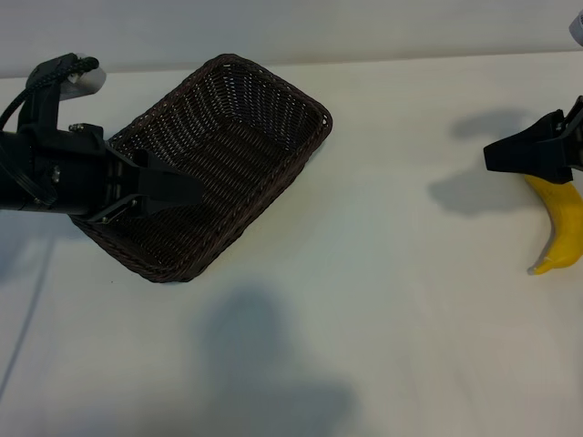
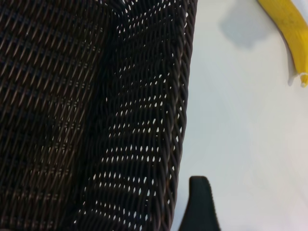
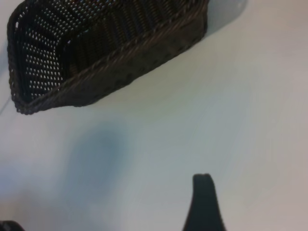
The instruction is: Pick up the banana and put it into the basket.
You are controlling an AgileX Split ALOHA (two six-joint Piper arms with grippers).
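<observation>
Now the right gripper (image 1: 537,155), fingers spread, hangs high up near the banana (image 1: 560,228) at the desk's right edge; left gripper (image 1: 150,191), also spread, hovers over the basket (image 1: 273,100).

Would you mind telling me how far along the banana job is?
Nothing is done yet: the banana lies on the table, far from the empty basket. In hand: the open right gripper hovers high up near it, gripping nothing; the left gripper sits over the basket. Grasping, carrying and placing remain.
</observation>
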